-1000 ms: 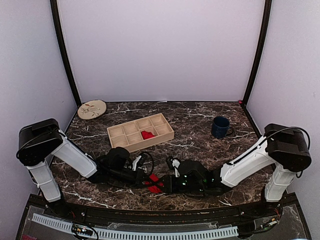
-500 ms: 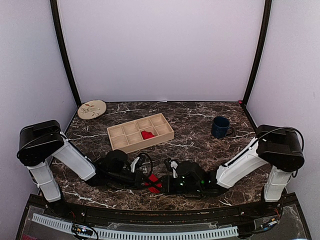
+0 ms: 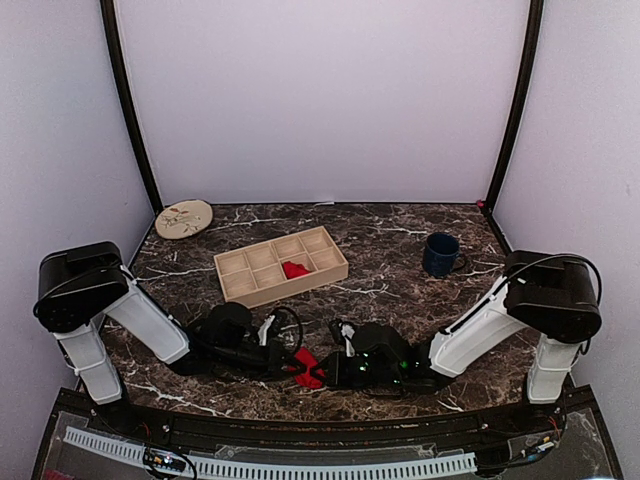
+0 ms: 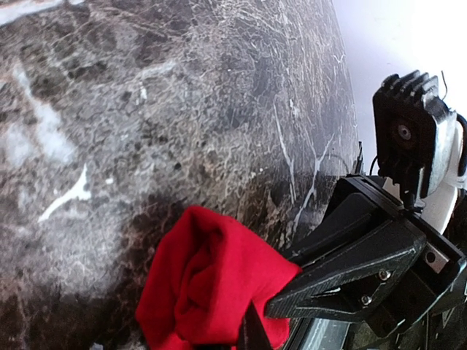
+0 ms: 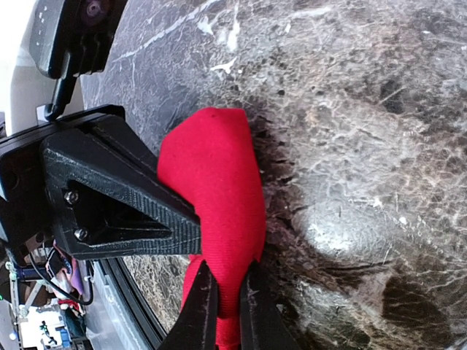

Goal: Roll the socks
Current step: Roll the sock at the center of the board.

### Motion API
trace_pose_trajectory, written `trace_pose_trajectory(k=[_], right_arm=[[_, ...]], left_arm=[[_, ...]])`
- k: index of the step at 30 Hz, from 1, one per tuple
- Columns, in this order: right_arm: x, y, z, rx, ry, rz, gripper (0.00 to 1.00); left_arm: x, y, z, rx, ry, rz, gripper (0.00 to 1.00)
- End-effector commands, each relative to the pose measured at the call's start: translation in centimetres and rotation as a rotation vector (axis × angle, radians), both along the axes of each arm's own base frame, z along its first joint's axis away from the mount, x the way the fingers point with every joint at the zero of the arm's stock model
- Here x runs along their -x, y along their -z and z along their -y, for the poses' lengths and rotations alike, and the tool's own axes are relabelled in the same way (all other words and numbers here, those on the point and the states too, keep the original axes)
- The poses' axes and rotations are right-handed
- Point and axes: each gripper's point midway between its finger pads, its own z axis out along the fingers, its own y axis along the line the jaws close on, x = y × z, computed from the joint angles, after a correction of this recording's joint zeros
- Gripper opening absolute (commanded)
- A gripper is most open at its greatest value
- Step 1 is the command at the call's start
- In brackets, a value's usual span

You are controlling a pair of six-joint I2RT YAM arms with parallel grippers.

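Observation:
A red sock (image 3: 310, 368) lies bunched on the marble table near the front edge, between both arms. It shows as a folded red bundle in the left wrist view (image 4: 211, 281) and in the right wrist view (image 5: 215, 197). My left gripper (image 3: 293, 362) is shut on the sock's left side. My right gripper (image 3: 326, 372) is shut on its right side, the two black fingers (image 5: 198, 310) pinching the fabric. Both grippers meet at the sock, almost touching. A second red sock (image 3: 295, 269) lies in a compartment of the wooden tray (image 3: 281, 263).
A dark blue mug (image 3: 440, 254) stands at the right. A round decorated plate (image 3: 183, 218) lies at the back left corner. The table's front edge runs close below the grippers.
The right gripper has closed on the red sock, which looks about as bunched as before. The right arm has shifted slightly left.

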Motion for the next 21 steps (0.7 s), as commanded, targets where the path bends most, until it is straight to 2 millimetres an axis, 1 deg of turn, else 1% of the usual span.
trace_pose_trajectory(k=[1, 3, 6, 9, 12, 13, 16, 19, 21], right_arm=[[0.6, 1.2, 0.3, 0.063, -0.044, 0.014, 0.00], [0.2, 0.9, 0.5, 0.099, -0.050, 0.059, 0.00], [-0.3, 0.8, 1.0, 0.168, -0.067, 0.126, 0.00], [-0.6, 0.8, 1.5, 0.222, -0.087, 0.177, 0.00], [-0.9, 0.5, 1.9, 0.261, -0.099, 0.225, 0.00], [-1.0, 0.4, 1.9, 0.277, -0.107, 0.247, 0.00], [-1.3, 0.3, 2.0, 0.343, -0.131, 0.309, 0.00], [-1.2, 0.4, 2.0, 0.407, -0.163, 0.363, 0.00], [-1.1, 0.4, 2.2, 0.442, -0.176, 0.393, 0.00]], left_arm=[[1.4, 3.6, -3.2, -0.153, -0.087, -0.129, 0.00], [1.2, 2.8, -3.4, -0.141, -0.117, -0.136, 0.04], [0.8, 1.3, -3.7, -0.148, -0.158, -0.147, 0.15], [0.1, -0.6, -3.6, -0.156, -0.191, -0.136, 0.27], [-0.5, -2.4, -4.0, -0.157, -0.231, -0.126, 0.32], [-0.6, -2.7, -4.3, -0.164, -0.247, -0.130, 0.35], [-1.4, -4.0, -5.2, -0.169, -0.308, -0.119, 0.38], [-2.8, -5.1, -6.9, -0.210, -0.373, -0.083, 0.43], [-3.9, -5.8, -8.0, -0.239, -0.410, -0.063, 0.44]])
